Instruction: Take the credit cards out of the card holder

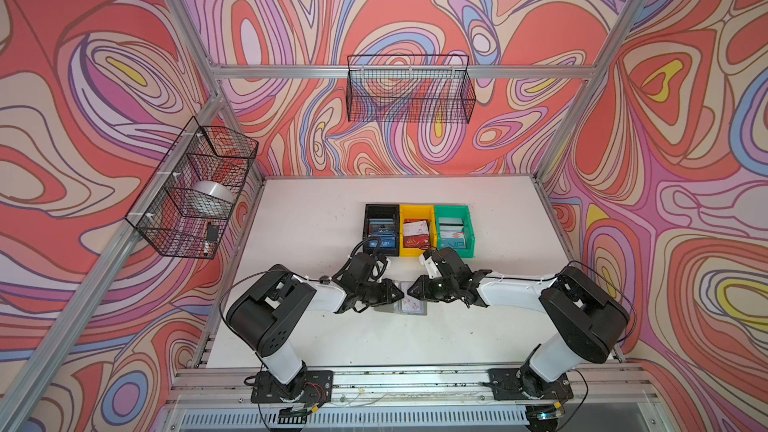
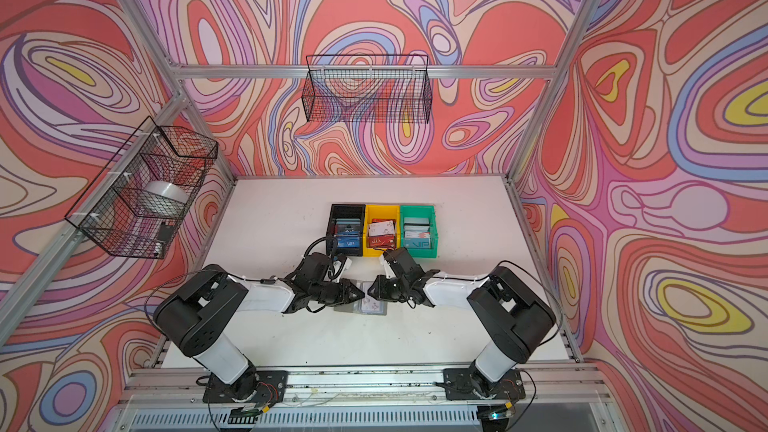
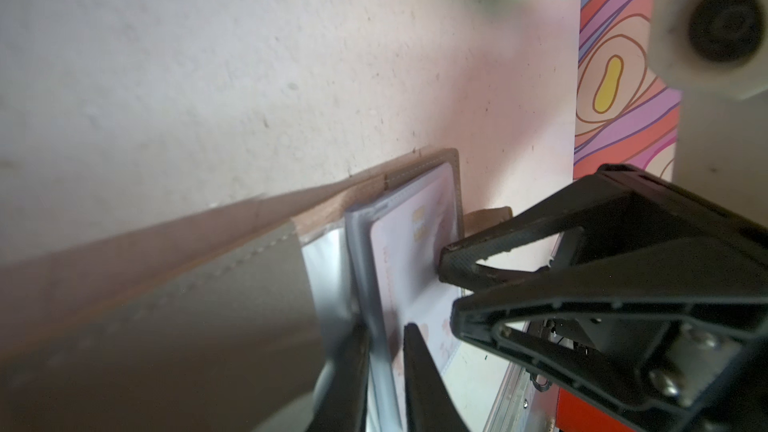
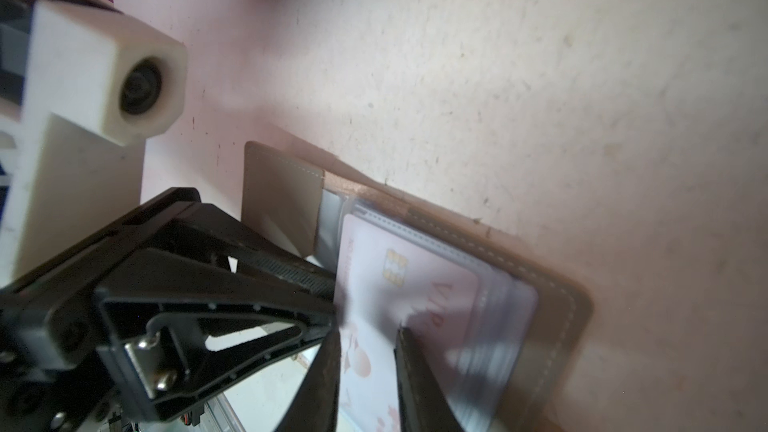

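Card holder [image 4: 557, 297] lies open on the worktop [image 1: 316, 326] between your arms. Left gripper [image 3: 380, 334] pinches a clear sleeve [image 3: 361, 268]. The right gripper [image 4: 368, 334] has its jaws slightly apart, tips on the credit card [image 4: 374, 259]. Beyond sit the black bin [image 1: 380, 207], yellow bin [image 1: 417, 209] and green bin [image 1: 451, 209].

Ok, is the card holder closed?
No, the holder lies spread open, and a white card shows inside it.

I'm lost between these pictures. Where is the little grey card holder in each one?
Top view: card holder just below picture centre.
Top view: same spot.
Left wrist view: lower left, reaching the middle.
Right wrist view: lower right.
Shared landmark: the white card in its sleeve, seen in all four.
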Tool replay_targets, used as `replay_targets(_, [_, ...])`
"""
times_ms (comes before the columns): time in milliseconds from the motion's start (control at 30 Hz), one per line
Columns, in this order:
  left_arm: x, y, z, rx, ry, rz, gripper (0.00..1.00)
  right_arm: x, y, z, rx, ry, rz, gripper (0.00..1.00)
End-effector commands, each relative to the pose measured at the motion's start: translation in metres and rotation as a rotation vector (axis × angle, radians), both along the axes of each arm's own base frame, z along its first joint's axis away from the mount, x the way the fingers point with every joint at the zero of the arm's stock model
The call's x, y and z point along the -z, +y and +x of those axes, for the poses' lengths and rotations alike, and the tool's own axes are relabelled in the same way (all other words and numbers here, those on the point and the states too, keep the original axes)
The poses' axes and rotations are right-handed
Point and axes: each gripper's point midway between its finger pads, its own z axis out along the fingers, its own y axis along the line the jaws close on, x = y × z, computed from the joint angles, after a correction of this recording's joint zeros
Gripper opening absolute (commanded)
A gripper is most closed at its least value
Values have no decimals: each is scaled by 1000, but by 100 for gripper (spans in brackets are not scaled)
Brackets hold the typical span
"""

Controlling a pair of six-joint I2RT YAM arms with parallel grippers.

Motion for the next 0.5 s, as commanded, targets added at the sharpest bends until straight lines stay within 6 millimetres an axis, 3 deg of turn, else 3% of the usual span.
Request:
replay_targets(0, [5,0,0,-10,9,0,19,18,-8,-8,6,47,-37,27])
replay_targets(467, [-13,2,-1,-1,-23,4,20,11,-21,-8,30,24,-76,27])
